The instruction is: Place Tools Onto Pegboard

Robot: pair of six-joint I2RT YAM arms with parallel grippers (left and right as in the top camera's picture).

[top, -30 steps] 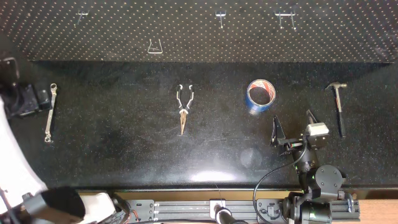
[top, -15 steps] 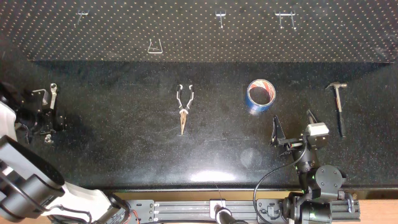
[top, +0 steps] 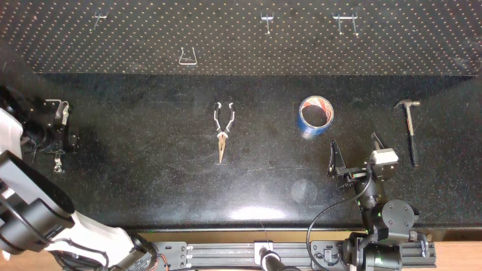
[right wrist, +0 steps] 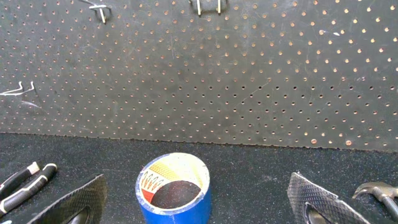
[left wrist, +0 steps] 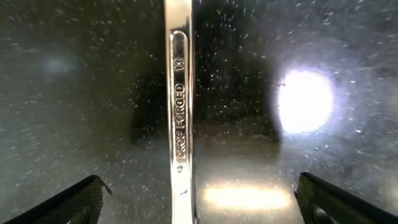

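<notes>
Here, at the far left of the black speckled desk [top: 151, 173], the left end effector [left wrist: 198, 190] sits low over the wrench [left wrist: 180, 106]. Its fingers are spread wide, one on either side of the shaft, and neither touches it. The wrench lies flat on the desk and runs lengthwise between them. In the top view, both wrench ends poke out past the end effector.

The right end effector [top: 354, 149] is near the front right of the desk, fingers likewise apart and holding nothing. It faces the blue tape roll [right wrist: 173, 186], which is apart from it.

The pliers [top: 223, 129] lie mid-desk, handles toward the pegboard [top: 241, 38]. The hammer [top: 410, 129] lies at far right, head toward the pegboard. All four things rest on the desk, well apart from one another. Metal hooks [top: 187, 57] are spaced along the pegboard.
</notes>
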